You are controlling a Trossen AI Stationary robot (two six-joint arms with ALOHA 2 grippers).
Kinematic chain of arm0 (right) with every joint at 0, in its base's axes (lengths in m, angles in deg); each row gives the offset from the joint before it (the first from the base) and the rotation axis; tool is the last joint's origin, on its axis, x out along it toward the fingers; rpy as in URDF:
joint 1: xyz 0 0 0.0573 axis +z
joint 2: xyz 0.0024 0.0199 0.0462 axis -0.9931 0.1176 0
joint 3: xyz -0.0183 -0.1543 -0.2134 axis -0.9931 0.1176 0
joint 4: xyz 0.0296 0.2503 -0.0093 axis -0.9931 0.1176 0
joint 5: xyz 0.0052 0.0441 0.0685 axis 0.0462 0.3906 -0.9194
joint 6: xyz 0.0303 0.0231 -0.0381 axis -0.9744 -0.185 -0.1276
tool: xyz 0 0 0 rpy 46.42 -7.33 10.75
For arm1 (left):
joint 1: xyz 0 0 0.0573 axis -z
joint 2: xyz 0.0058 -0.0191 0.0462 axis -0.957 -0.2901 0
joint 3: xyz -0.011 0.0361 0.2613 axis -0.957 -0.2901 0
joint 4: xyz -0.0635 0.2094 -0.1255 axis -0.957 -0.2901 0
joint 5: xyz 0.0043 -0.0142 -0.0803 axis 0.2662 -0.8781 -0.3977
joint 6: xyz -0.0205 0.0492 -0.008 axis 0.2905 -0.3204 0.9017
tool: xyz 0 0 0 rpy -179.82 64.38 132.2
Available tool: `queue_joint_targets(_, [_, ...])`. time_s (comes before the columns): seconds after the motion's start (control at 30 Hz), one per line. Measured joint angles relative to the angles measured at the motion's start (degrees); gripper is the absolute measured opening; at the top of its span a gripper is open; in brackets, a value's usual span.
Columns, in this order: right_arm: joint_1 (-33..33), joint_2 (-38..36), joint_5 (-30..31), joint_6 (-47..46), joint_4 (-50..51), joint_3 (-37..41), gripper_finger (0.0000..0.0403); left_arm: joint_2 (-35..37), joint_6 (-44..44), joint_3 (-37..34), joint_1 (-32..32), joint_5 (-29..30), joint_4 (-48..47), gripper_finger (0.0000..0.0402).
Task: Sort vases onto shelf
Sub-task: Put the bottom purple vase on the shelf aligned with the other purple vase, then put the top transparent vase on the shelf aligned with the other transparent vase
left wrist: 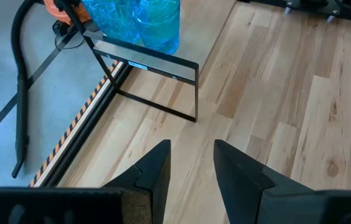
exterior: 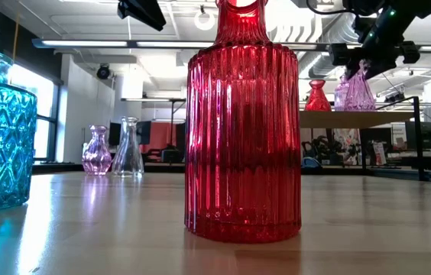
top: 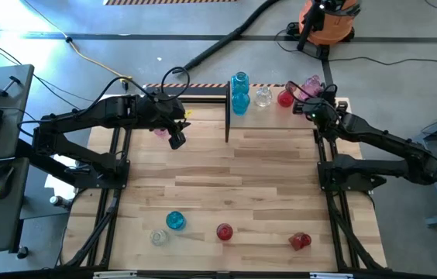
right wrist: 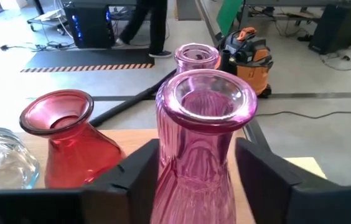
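1. Right wrist view: my right tool (right wrist: 197, 177) brackets the pink vase (right wrist: 201, 143) on the shelf (top: 280, 105), beside the red vase (right wrist: 70, 140); grip or release, I cannot tell.
2. My left tool (left wrist: 191, 168), spread and empty, waits left of the shelf.
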Motion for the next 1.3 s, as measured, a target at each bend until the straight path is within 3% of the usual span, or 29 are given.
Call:
queue_joint_targets(0.13, [0.0, 0.0, 0.5, 0.47, 0.0, 0.0, 0.0237, 0.0, 0.0, 0.0, 0.0, 0.0, 0.0, 0.0113])
queue_joint_targets(0.23, [0.0, 0.0, 0.66, 0.47, 0.0, 0.0, 0.0249, 0.0, 0.0, 0.0, -0.01, 0.0, 0.0, 0.0113])
queue_joint_targets(0.7, [0.0, -2.39, 0.55, 4.55, -4.82, -0.09, 0.0248, 0.0, 0.0, 0.0, 0.01, 0.0, 0.0, 0.0113])
queue_joint_targets(1.3, [0.02, -5.75, 0.55, 22.01, -23.02, -0.09, 0.0247, 0.0, 0.0, 0.0, -0.01, 0.0, 0.0, 0.0113])
